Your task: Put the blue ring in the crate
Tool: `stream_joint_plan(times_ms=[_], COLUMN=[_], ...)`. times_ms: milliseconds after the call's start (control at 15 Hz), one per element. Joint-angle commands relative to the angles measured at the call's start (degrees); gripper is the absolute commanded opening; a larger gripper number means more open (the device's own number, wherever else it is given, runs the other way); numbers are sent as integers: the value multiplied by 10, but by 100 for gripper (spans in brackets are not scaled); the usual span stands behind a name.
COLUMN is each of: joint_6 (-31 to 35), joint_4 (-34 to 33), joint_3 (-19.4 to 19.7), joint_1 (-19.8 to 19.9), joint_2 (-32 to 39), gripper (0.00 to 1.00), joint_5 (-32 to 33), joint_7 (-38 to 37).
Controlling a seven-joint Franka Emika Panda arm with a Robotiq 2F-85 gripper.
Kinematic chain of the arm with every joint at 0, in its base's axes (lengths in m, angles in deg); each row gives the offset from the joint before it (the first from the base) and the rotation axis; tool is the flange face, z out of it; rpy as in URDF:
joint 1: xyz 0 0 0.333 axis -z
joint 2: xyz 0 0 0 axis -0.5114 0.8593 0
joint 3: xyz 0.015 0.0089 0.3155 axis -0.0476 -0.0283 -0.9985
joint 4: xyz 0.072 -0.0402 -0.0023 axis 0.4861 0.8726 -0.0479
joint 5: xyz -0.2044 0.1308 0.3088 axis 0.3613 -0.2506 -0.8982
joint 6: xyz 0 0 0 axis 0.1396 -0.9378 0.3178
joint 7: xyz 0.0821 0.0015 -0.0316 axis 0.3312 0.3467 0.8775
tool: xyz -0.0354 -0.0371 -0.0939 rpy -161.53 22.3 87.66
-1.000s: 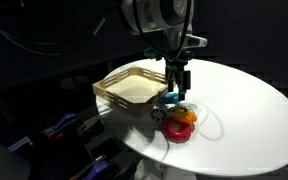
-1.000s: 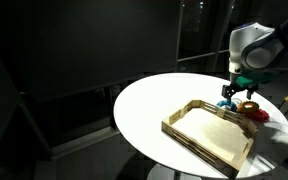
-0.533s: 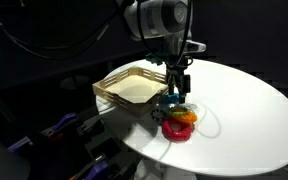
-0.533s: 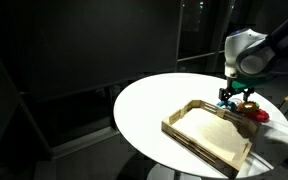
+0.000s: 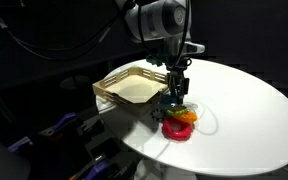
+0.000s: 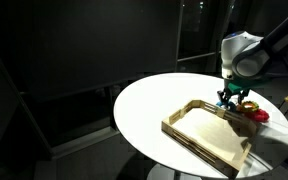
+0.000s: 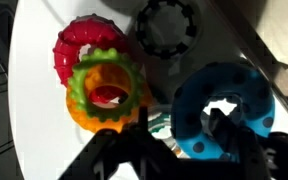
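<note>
The blue ring (image 7: pixel 224 110) lies on the white table beside the crate (image 5: pixel 109 92), a shallow tan wooden tray also seen from the opposite side (image 6: pixel 176 121). My gripper (image 7: pixel 179 140) is down on the ring. One finger (image 7: pixel 219 128) stands inside its hole and the other outside its left wall, with a small gap still showing. In both exterior views the gripper (image 5: pixel 174 96) (image 6: pixel 227 97) hangs straight down just past the crate's corner, with the ring (image 5: pixel 171 101) mostly hidden under it.
A red ring (image 7: pixel 84 45), an orange ring with a green one on it (image 7: pixel 104 95) and a black beaded ring (image 7: pixel 169 28) crowd close beside the blue ring. The round white table (image 5: pixel 249 100) drops into darkness at its edges.
The gripper has sunk slightly onto the blue ring and its jaws have narrowed around the ring's wall. The rings and crate have not moved.
</note>
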Motion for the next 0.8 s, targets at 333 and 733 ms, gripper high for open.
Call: stream_joint_plan(times_ms=[333,733], joint_6=[-6,-9], joint_4=[-19,-19], joint_3=[7,12], joint_1=[-11,-11], joint_2=[8,-14], gripper=[8,10], joint_5=[7,5], joint_7=[-16,-26])
